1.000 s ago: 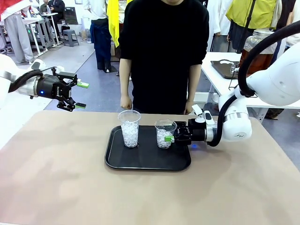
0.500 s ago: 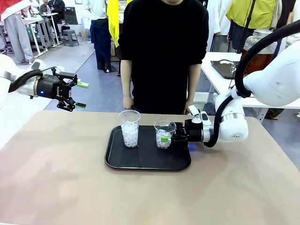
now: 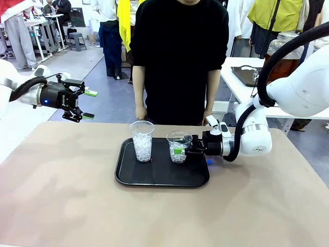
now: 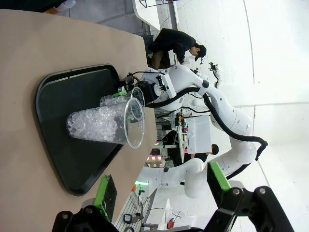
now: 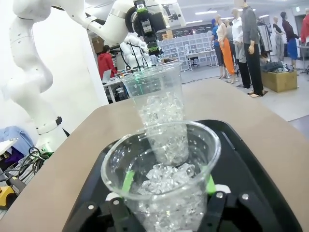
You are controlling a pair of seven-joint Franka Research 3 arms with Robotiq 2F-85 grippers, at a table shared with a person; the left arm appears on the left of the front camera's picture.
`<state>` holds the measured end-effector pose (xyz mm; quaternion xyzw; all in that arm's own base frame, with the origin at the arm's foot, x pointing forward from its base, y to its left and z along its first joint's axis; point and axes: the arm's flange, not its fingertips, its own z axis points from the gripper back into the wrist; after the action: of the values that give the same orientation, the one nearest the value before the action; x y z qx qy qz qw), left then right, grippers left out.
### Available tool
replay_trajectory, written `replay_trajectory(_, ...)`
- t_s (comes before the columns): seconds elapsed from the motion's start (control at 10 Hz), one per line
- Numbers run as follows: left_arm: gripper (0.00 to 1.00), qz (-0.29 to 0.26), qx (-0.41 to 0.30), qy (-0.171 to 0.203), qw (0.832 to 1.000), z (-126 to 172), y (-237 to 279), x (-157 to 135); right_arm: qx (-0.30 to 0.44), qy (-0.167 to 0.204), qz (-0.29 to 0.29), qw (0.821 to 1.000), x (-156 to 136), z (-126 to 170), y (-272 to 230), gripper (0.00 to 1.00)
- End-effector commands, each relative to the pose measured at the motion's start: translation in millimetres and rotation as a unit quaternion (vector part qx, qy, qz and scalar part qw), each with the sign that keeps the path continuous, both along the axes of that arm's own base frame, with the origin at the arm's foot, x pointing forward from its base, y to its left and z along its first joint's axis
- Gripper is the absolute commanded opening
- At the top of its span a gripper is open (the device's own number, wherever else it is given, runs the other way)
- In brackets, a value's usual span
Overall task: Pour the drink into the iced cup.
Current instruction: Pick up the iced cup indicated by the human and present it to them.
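**A:** How is the right arm posed?

**B:** It reaches in level from 3 o'clock, with the wrist low over the table (image 3: 61,195). The right gripper (image 3: 180,150) has its green pads pinching the shorter cup (image 3: 179,140) from both sides.

**A:** Where is that cup?

**B:** It stands upright on the black tray (image 3: 154,177), about 2 o'clock of the tray's middle. There is ice in it, but I cannot tell whether there is liquid too.

**A:** And the left arm?

**B:** It is raised above the table's 10 o'clock corner. The left gripper (image 3: 90,105) points toward 3 o'clock, jaws spread wide, with nothing between them.

**A:** What else is around?

**B:** The taller cup (image 3: 142,140), also iced, stands at 10 o'clock on the tray, near the shorter one but apart from it. A person (image 3: 179,56) in black stands at 12 o'clock behind the cups, both hands at the far table edge.
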<state>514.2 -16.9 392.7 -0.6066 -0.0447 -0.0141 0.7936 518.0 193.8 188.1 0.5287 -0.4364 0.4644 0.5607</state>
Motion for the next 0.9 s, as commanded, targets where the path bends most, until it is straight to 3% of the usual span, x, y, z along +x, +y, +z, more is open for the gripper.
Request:
replay_trajectory(0.0,1.0,0.001,0.0,-0.001,1.0,1.5,0.4,-0.1,0.016,0.012,0.003,1.0,8.5,7.8,1.5,0.66)
replay_trajectory(0.2,1.0,0.001,0.0,-0.001,1.0,1.5,0.4,-0.1,0.018,0.005,-0.004,1.0,11.4,31.8,-6.8,0.66)
replay_trajectory(0.6,1.0,0.001,0.0,-0.001,1.0,1.5,0.4,-0.1,0.01,-0.015,0.008,1.0,40.6,125.3,-25.6,0.66)
replay_trajectory(0.8,1.0,0.001,0.0,-0.001,1.0,1.5,0.4,-0.1,-0.002,-0.005,0.024,1.0,59.7,158.9,-23.6,0.66)
